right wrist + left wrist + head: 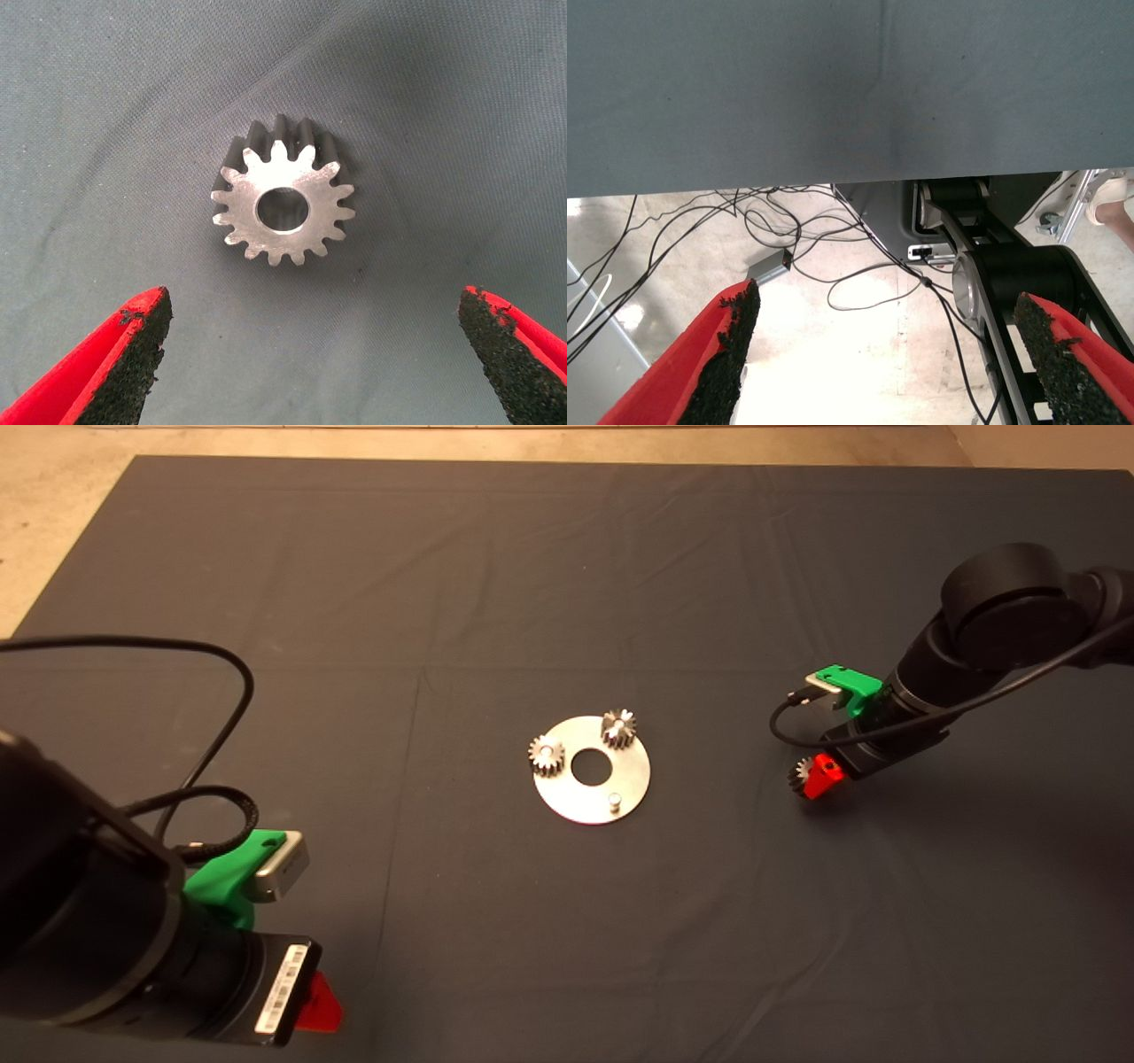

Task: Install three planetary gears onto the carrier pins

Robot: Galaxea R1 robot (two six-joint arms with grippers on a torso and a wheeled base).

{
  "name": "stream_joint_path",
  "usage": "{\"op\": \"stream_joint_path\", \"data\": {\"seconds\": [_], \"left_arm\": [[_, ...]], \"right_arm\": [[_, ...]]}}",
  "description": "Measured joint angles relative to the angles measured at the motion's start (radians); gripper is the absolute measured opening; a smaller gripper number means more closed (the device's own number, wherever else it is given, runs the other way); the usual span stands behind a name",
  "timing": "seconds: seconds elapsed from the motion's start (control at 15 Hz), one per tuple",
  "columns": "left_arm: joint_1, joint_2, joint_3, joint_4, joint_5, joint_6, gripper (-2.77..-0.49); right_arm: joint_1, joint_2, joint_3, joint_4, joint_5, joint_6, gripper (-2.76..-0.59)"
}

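Flat round shiny metal disc (592, 797) with a large centre hole, lying mid-mat on the dark cloth mat (567, 558). 2 small silver-grey toothed spur gears seated on pins: one (547, 755) at the disc's left edge, another (618, 728) at its far edge. 1 short silver cylindrical pin (614, 802) bare, near edge. Third silver-grey spur gear (282, 205) flat on the mat, well right of the disc, ungripped. Right gripper (310, 354) just over it, red fingers spread wide. Left gripper (886, 354) parked at the lower left edge, fingers wide apart, nothing between; cables on the floor beyond.
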Motion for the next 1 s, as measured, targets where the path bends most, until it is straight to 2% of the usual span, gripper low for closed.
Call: {"op": "stream_joint_path", "data": {"seconds": [0.13,0.27,0.4,0.53,1.0], "left_arm": [[0.008,0.000,0.000,0.000,0.000,-0.002,-1.22],[0.008,0.000,0.000,0.000,0.000,-0.002,-1.22],[0.013,0.001,0.000,-0.001,0.000,-0.002,-1.22],[0.013,0.001,0.000,-0.001,0.000,-0.002,-1.22],[0.013,0.002,0.000,-0.002,0.000,-0.002,-1.22]], "right_arm": [[-0.011,0.000,0.000,-0.018,0.001,-0.001,-0.97],[-0.018,0.000,0.000,-0.030,0.002,-0.003,-1.11],[-0.021,0.000,0.000,-0.037,0.001,-0.003,-1.12],[-0.021,0.000,0.000,-0.043,0.001,-0.003,-1.27],[-0.021,0.021,-0.001,-0.049,0.002,-0.003,-1.28]]}}
